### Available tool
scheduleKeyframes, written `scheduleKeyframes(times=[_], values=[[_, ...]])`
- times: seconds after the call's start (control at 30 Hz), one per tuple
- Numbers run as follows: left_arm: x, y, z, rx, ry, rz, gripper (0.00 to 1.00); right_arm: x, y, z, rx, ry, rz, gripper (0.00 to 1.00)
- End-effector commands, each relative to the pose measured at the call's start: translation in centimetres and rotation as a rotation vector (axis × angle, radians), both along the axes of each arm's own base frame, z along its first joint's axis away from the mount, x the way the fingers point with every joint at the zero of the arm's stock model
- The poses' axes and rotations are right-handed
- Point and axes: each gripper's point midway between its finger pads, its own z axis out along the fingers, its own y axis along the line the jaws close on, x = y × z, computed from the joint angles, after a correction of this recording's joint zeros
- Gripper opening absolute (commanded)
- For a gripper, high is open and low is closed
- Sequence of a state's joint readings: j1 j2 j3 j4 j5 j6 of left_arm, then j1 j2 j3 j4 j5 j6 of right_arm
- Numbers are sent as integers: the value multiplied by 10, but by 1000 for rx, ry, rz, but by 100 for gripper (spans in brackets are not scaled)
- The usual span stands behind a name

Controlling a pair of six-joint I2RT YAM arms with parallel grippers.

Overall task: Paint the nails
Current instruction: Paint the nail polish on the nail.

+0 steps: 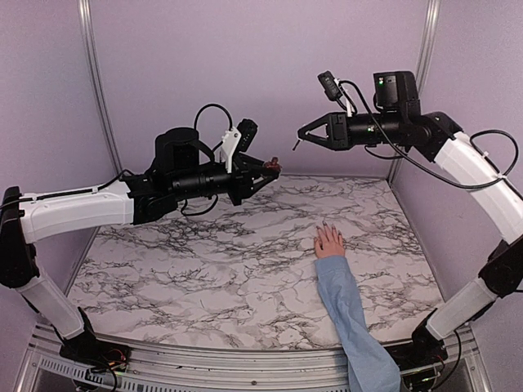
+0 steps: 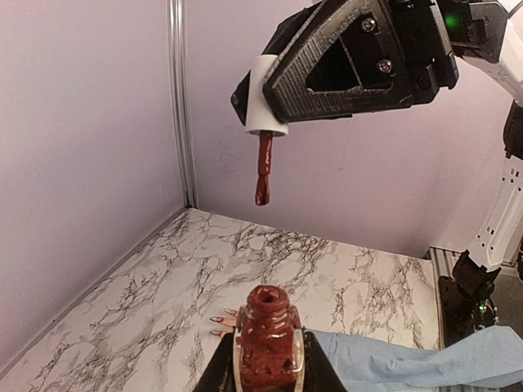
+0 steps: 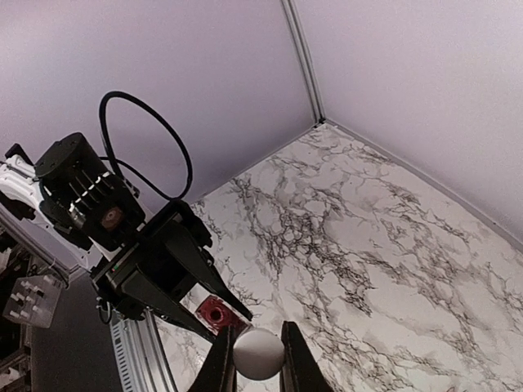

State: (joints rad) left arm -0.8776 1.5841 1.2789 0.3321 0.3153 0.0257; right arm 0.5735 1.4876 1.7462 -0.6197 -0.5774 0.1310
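Observation:
A small pinkish hand (image 1: 329, 242) lies flat on the marble table (image 1: 204, 261), with a light-blue sleeve (image 1: 353, 314) running to the near edge. The nails (image 1: 324, 224) are tiny and dark, and they also show as pointed tips (image 2: 219, 320) in the left wrist view. My left gripper (image 1: 270, 170) is shut on an open red-stained polish bottle (image 2: 267, 336), held high above the table. My right gripper (image 1: 300, 139) is shut on the white brush cap (image 3: 259, 353). Its red brush (image 2: 263, 173) hangs in the air above and to the right of the bottle, well clear of its mouth (image 3: 215, 311).
Purple walls close the back and both sides, with metal posts (image 1: 98, 82) in the corners. The table's near edge meets a metal rail (image 1: 204, 363). Both arms hover high over the back of the table, well above the hand.

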Motion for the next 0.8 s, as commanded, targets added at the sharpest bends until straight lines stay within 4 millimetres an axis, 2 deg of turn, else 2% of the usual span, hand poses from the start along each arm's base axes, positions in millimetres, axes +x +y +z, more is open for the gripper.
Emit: scheduleKeyframes(times=[0.0,0.43,0.77], values=[[-9,1,14,-28,-18,-46,0,-32,13,25,126,5,186,0],[-14,-3,16,-32,-22,-85,0,-42,37,14,101,31,244,0],[-13,-5,14,-27,-24,-84,0,-31,33,9,53,8,170,0]])
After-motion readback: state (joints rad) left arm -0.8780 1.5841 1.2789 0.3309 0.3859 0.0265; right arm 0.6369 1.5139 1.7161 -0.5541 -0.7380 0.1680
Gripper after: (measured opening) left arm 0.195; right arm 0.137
